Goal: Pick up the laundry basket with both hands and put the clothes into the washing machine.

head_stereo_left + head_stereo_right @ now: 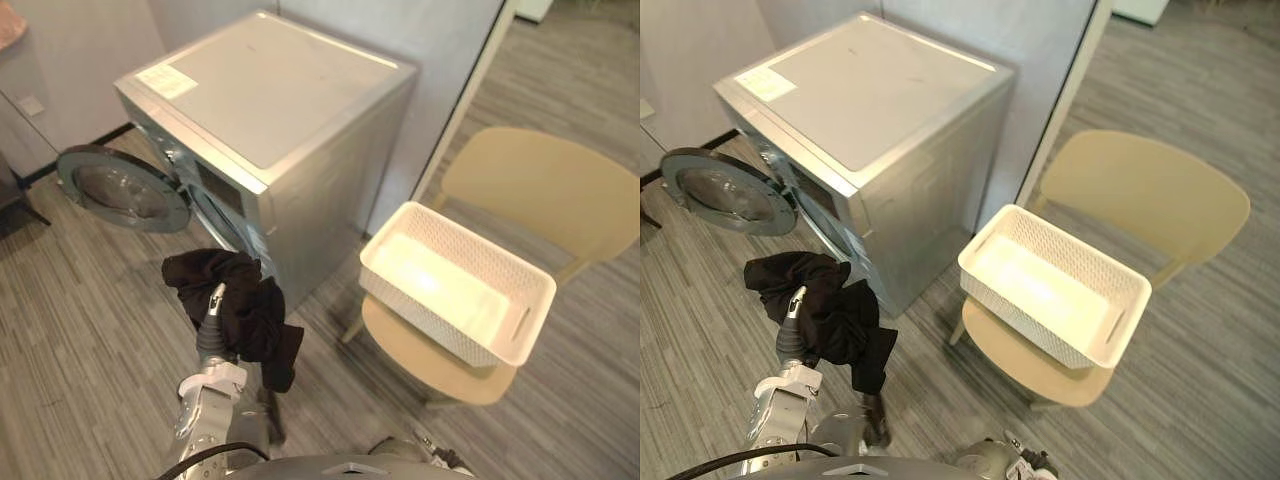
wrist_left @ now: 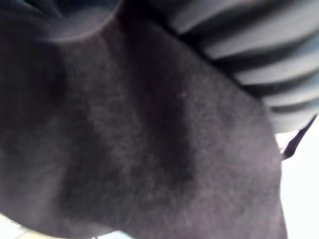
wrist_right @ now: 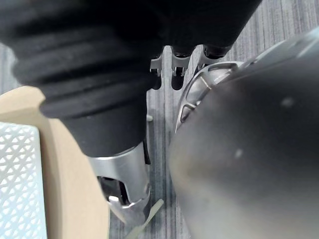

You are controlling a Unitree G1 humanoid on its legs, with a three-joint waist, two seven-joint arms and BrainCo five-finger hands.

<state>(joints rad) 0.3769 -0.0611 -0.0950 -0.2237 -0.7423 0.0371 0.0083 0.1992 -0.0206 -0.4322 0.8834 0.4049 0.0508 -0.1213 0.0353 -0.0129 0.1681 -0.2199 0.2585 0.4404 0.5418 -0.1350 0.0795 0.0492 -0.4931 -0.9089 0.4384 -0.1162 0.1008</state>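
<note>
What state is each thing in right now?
Washer door: open.
Basket: empty, on the chair.
Clothes: bunched, hanging from the left hand, off the floor.
Right hand: low, beside the chair.

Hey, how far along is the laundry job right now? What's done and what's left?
Done: the white basket sits on the beige chair and looks empty, and the washing machine's door stands open. In hand: the left hand carries a black garment in front of the machine. Left: getting that garment into the drum. The right hand hangs low beside the chair.
</note>
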